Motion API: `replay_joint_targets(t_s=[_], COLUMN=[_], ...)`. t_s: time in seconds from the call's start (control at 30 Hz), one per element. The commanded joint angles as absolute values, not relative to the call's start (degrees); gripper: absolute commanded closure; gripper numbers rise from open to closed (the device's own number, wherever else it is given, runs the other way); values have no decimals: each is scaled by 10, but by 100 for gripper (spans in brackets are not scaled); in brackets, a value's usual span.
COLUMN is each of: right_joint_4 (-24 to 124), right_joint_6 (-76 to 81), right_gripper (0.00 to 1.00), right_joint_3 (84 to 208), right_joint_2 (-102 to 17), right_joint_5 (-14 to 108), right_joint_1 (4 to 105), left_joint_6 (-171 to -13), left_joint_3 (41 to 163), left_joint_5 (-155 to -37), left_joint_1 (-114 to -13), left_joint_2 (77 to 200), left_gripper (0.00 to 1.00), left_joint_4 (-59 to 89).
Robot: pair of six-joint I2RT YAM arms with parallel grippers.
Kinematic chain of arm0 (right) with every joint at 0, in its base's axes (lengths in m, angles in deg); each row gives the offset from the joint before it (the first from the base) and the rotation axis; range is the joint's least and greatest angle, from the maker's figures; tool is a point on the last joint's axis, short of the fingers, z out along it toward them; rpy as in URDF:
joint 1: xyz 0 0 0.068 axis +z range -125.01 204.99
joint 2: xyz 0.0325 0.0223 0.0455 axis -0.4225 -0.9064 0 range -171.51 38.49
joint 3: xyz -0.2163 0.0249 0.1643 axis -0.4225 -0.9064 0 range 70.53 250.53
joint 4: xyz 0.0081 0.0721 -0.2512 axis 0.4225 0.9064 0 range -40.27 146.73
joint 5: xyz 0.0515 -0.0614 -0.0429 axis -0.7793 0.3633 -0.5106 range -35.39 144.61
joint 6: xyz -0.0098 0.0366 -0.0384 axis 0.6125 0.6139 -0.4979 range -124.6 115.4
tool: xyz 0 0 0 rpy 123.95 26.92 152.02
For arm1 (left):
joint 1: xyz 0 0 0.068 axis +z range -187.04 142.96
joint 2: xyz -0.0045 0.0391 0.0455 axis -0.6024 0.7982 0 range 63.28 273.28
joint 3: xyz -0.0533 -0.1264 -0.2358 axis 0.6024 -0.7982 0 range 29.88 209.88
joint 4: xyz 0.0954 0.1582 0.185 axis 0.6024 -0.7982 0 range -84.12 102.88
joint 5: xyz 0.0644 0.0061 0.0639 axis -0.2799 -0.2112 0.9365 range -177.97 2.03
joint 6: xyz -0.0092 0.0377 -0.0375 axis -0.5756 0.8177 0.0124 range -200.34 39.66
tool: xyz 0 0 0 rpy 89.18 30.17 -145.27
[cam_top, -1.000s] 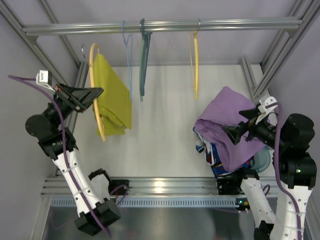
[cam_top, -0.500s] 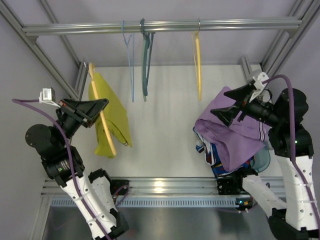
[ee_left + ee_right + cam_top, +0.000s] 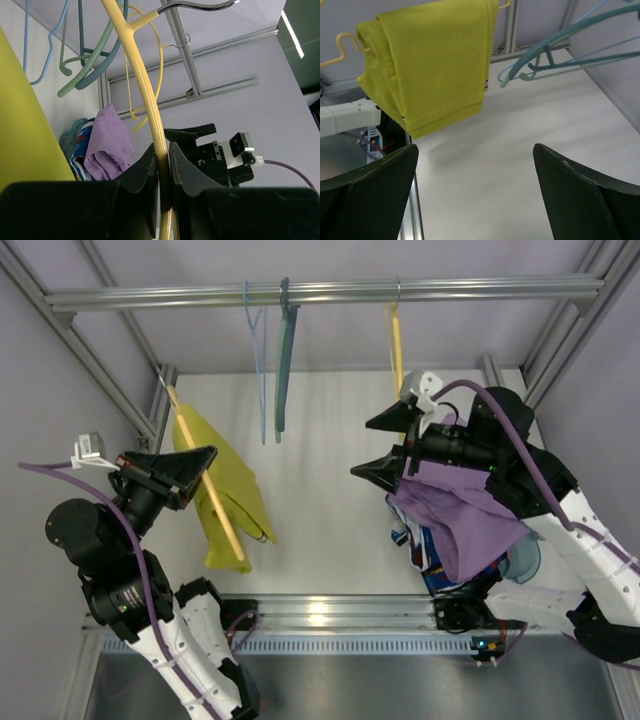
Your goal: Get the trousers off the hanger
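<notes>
- Left gripper (image 3: 207, 458), clenched on the thin yellow plastic hanger (image 3: 214, 508), has lowered and tilted it; the folded mustard-yellow cloth trousers (image 3: 228, 478) still drape it.
- Right gripper (image 3: 364, 448), jaws spread and empty, has swung toward them, likely to pull.

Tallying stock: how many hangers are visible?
5: light blue, pale green, dark teal and plain yellow on the rail; the hanger with trousers in the left gripper. Overlaps possible.

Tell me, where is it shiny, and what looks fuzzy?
Top view: glare shines on the near metal rail. Left wrist view: the dark fingers close to the lens look soft. Right wrist view: the trousers look sharp.
</notes>
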State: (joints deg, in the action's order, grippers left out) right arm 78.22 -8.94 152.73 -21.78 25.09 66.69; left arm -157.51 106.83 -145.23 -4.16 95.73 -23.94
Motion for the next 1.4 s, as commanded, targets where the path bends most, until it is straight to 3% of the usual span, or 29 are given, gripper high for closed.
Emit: replay_joint_targets(t_s=[0.0, 0.27, 0.5, 0.67, 0.9, 1.1, 1.37], right_joint_4=[731, 642, 454, 376, 337, 294, 275], right_joint_6=[-114, -169, -184, -200, -217, -238, -224], right_gripper=[1, 1, 1, 1, 1, 12, 16], right_joint_3=[1552, 1540, 1477, 1476, 1495, 1502, 1532], right_joint_2=[-237, -295, -344, -381, -441, -475, -512], right_joint_5=[266, 315, 490, 538, 607, 662, 672], right_joint_1=[733, 879, 990, 1031, 1055, 1047, 1023], left_joint_6=[-1576, -1588, -1600, -1602, -1616, -1623, -1628], left_joint_3=[1117, 1150, 1170, 1180, 1194, 1202, 1209], left_joint_5=[-1430, -1433, -1433, -1435, -1442, -1453, -1453], left_joint_1=[-32, -31, -29, -28, -28, -29, -36], left_joint_2=[964, 992, 1005, 1017, 1028, 1027, 1028], left_gripper=[100, 100, 100, 100, 100, 100, 100], left_joint_4=[-186, -185, -186, -185, -186, -185, -185])
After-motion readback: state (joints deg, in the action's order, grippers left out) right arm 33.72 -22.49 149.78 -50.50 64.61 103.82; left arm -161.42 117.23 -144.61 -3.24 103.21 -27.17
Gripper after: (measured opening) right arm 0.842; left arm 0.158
